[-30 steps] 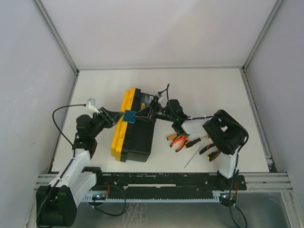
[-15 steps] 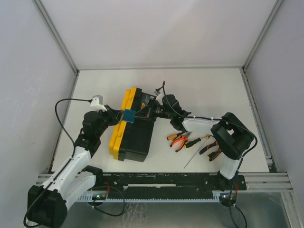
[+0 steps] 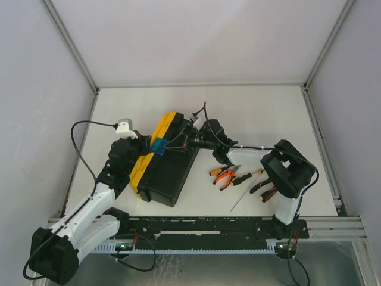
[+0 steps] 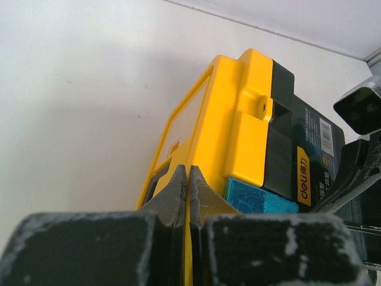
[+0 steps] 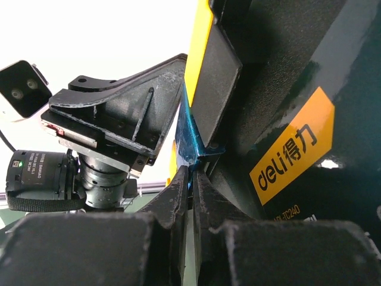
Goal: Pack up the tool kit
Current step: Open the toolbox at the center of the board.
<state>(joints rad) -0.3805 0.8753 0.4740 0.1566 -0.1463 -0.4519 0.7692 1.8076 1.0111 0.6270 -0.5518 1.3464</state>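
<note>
Right wrist: R gripper [image 5: 190, 174] pinches latch [image 5: 189, 146]; L gripper [image 4: 187, 173] closed tight at lid [image 4: 238, 119]. Pull latch slowly, L bracing box [image 3: 172, 176], so it unclips w/o sliding.

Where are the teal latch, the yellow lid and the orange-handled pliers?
teal latch [image 3: 159, 146]: top external view, on its flat face.
yellow lid [image 4: 238, 119]: left wrist view, on its side wall.
orange-handled pliers [image 3: 224, 175]: top external view, on the orange handles.
</note>
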